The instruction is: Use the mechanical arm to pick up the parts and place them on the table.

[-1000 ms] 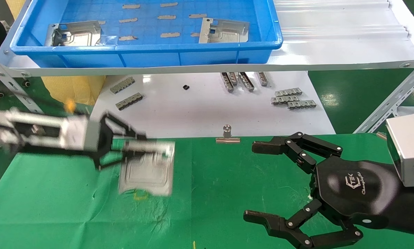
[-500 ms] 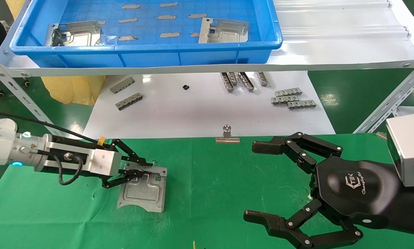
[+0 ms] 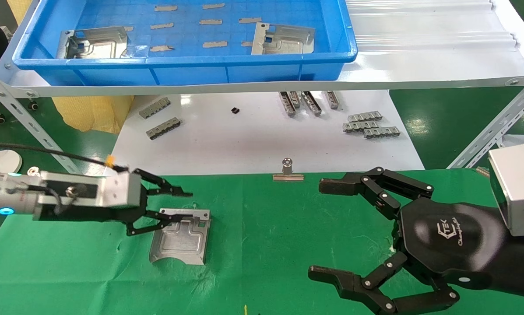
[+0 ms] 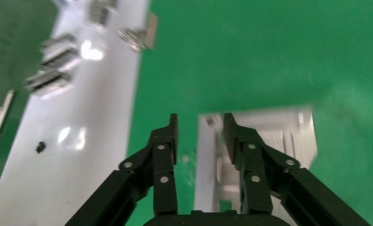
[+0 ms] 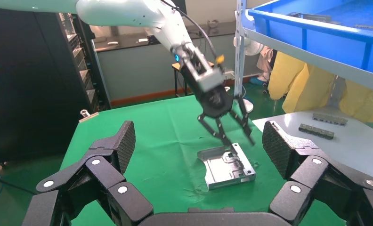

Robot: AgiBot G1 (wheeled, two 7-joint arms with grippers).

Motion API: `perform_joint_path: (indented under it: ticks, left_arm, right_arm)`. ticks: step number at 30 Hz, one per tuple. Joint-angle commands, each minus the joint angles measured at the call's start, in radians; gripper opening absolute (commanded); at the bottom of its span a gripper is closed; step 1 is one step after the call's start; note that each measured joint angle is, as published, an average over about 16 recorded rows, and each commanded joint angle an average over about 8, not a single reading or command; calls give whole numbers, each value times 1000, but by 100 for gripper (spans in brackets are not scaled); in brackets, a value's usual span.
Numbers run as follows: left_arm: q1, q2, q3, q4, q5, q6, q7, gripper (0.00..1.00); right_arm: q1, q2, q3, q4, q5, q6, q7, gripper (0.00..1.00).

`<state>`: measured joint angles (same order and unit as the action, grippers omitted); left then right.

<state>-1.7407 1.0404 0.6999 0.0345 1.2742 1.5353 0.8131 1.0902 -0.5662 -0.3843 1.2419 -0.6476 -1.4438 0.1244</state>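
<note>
One silvery stamped part (image 3: 181,237) lies flat on the green-cloth table (image 3: 266,245); it also shows in the left wrist view (image 4: 264,127) and the right wrist view (image 5: 227,165). My left gripper (image 3: 187,204) is open and empty, just above the part's far edge, as the left wrist view (image 4: 200,123) and the right wrist view (image 5: 239,139) show. Two more parts (image 3: 95,42) (image 3: 283,39) lie in the blue bin (image 3: 178,61) on the shelf. My right gripper (image 3: 321,229) hangs wide open and empty over the cloth at the right (image 5: 198,141).
A silver binder clip (image 3: 288,173) stands at the cloth's far edge. The glossy white board (image 3: 253,140) behind holds several grey slotted strips (image 3: 369,124) (image 3: 159,118). The white metal shelf (image 3: 419,52) overhangs it, with a slanted leg (image 3: 494,127) at the right.
My left gripper brought the part down onto the cloth, let go of it and opened. The part now lies flat. The right arm has not moved.
</note>
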Motion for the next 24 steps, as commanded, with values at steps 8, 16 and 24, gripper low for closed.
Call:
perform_joint_path:
  ticks: [8, 16, 24]
  left_arm:
    - [82, -43, -131, 113, -174, 39, -192, 100]
    - [96, -47, -148, 125, -198, 37, -206, 100]
    - [117, -63, -154, 53, -204, 33, -235, 100]
  right_arm:
    - [0, 0, 0, 0, 0, 0, 0, 100]
    - [0, 0, 0, 0, 0, 0, 0, 100]
    - [0, 0, 0, 0, 0, 0, 0, 100]
